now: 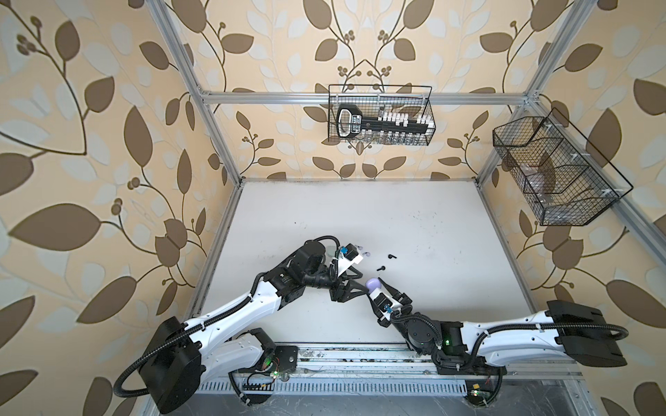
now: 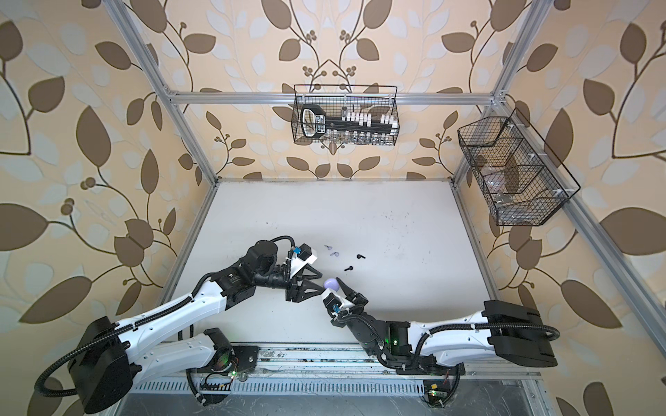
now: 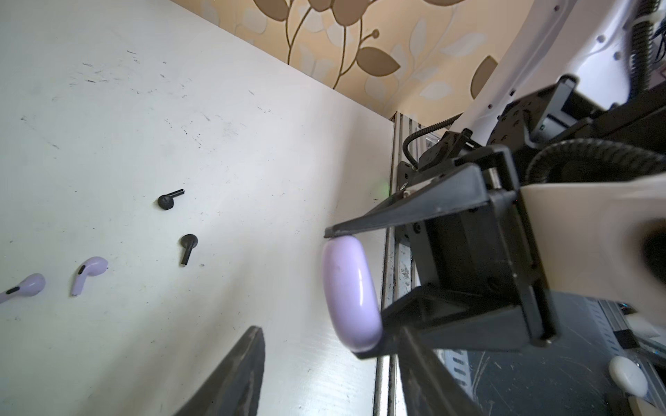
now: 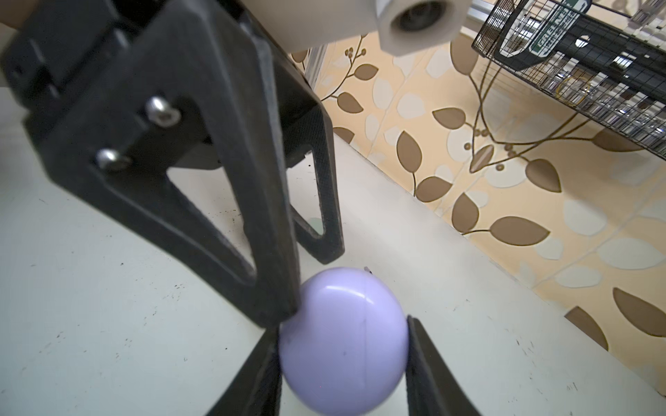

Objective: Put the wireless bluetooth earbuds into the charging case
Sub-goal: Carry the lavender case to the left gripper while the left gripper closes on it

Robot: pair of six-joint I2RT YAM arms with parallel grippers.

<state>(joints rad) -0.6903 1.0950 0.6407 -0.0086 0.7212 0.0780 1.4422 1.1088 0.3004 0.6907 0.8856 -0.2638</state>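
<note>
The lilac charging case point(image 1: 373, 284) point(image 4: 342, 342) hangs well above the white table, lid closed, with my right gripper point(image 1: 373, 289) point(image 4: 344, 327) shut on its two sides. My left gripper point(image 1: 363, 283) point(image 3: 331, 329) comes at the case from the left with its jaws apart. One of its fingers point(image 4: 277, 288) touches the case's edge. Two lilac earbuds point(image 3: 90, 273) point(image 3: 25, 286) point(image 2: 335, 254) and two black earbuds point(image 3: 169, 198) point(image 3: 187, 246) point(image 1: 381, 268) lie loose on the table beyond the case. In both top views they lie just behind the grippers.
A wire basket point(image 1: 380, 115) with a black tool hangs on the back wall. A second wire basket point(image 1: 555, 173) hangs on the right wall. A pale round thing point(image 1: 329, 249) shows partly behind the left wrist. The table's front rail point(image 1: 360, 356) runs below both arms.
</note>
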